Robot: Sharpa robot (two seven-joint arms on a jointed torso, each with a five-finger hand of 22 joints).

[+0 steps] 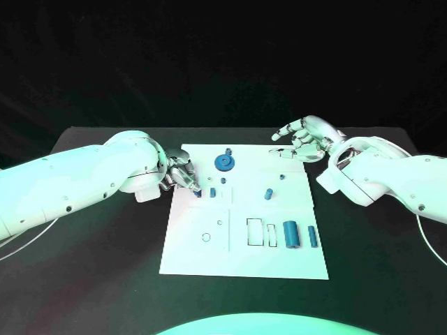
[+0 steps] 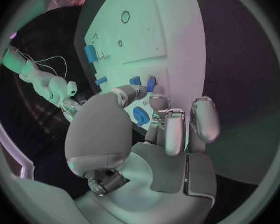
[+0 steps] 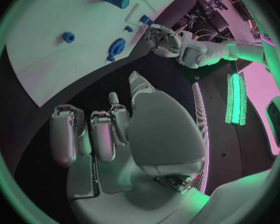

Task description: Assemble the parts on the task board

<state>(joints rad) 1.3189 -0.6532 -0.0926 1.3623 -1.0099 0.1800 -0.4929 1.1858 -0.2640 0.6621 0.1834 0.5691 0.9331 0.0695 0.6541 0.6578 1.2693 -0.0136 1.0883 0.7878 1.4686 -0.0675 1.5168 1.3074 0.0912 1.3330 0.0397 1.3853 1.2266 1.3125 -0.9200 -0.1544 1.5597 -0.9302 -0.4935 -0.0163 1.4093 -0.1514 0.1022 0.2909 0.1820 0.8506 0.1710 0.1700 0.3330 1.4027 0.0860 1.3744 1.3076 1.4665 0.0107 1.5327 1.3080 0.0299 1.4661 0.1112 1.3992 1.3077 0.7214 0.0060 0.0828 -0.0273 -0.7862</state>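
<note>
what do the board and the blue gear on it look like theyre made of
Board: a thin, flat white sheet with a matt surface and cut-out slots, probably plastic or painted metal; the look leaves that open. Gear: solid, even blue with a dull sheen, likely moulded or printed plastic.

No readable text, as far as visible, anywhere.

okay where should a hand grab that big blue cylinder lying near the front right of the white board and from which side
Judging by its pose, grip the large blue cylinder across its round sides at mid-length, coming from above. It lies flat, its long axis running near to far, with a slimmer blue piece close alongside, so the fingers have little room there.
</note>
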